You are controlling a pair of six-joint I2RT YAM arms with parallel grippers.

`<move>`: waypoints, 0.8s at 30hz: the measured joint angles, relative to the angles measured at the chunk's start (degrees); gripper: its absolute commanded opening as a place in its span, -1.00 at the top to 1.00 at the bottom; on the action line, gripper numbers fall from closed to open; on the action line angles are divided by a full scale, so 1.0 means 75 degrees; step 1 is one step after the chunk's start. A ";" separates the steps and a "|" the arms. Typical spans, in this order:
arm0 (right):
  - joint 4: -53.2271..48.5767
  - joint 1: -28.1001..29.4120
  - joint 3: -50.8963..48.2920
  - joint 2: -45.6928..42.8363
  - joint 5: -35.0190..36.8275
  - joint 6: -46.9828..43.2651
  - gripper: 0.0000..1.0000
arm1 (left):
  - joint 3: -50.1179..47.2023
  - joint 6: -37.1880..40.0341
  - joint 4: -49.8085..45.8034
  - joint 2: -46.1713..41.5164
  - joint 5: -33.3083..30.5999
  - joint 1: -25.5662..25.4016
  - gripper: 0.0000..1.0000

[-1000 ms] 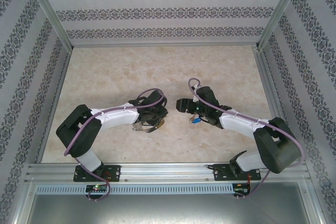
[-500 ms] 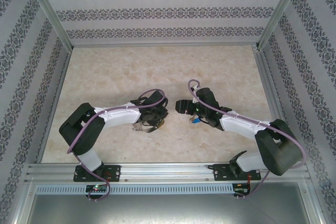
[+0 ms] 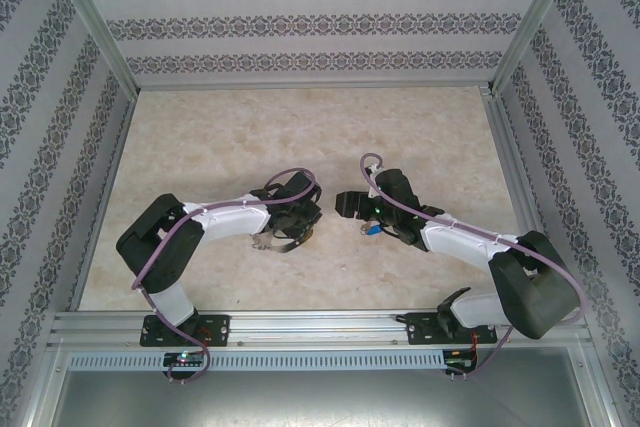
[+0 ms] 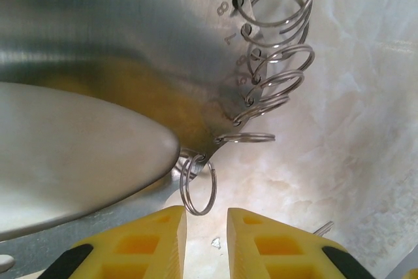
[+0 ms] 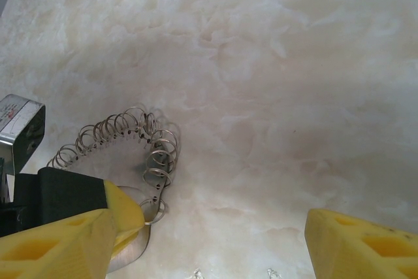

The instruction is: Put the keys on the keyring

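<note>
Keyring (image 4: 196, 63) left of table (image 5: 294, 63) centre, numbered band and row of split rings just ahead of left gripper (image 4: 206, 217). Fingers there nearly together, slim gap, nothing visible in it; can't tell if clamped on anything. Blue key (image 3: 371, 230) well clear of the rings, close by right gripper (image 5: 209, 240), fingers wide apart and empty. Probably early: no key on any visible ring, so pick-up and threading still to do.

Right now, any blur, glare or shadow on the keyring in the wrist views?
Left wrist: the keyring band is blurred near the lens with a yellow reflection, its rings sharp. Right wrist: rings sharp, soft shadow on the table, no glare.
</note>
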 measured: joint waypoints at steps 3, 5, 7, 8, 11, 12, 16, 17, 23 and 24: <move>0.0003 0.0000 0.0000 -0.0003 0.0000 0.0000 -0.53 | 0.0000 -0.0006 0.0000 0.0000 0.0000 0.0020 0.53; 0.0003 0.0000 0.0000 -0.0003 0.0000 0.0000 -0.53 | 0.0000 -0.0006 0.0003 0.0000 0.0000 0.0035 0.52; 0.0006 0.0000 0.0000 -0.0003 0.0000 0.0000 -0.53 | 0.0000 -0.0006 0.0003 0.0000 -0.0003 0.0050 0.53; 0.0006 0.0000 0.0000 -0.0003 0.0000 0.0000 -0.53 | 0.0000 -0.0006 0.0003 0.0000 -0.0003 0.0050 0.53; 0.0006 0.0000 0.0000 -0.0003 0.0000 0.0000 -0.53 | 0.0000 -0.0006 0.0003 0.0029 0.0000 0.0050 0.53; 0.0009 0.0000 0.0000 -0.0003 0.0000 0.0000 -0.53 | -0.0003 -0.0006 0.0003 0.0035 0.0000 0.0050 0.52; 0.0035 0.0000 0.0000 -0.0003 0.0000 0.0000 -0.53 | -0.0006 -0.0006 0.0003 0.0044 0.0000 0.0050 0.53; 0.0035 0.0000 0.0000 -0.0003 0.0003 0.0000 -0.53 | -0.0006 -0.0006 0.0000 0.0044 0.0000 0.0050 0.54; 0.0035 0.0000 0.0000 -0.0003 0.0000 0.0000 -0.53 | -0.0020 -0.0006 0.0006 0.0073 0.0000 0.0050 0.59; 0.0035 0.0000 0.0000 -0.0003 0.0000 0.0000 -0.53 | -0.0020 -0.0006 0.0006 0.0093 0.0000 0.0050 0.61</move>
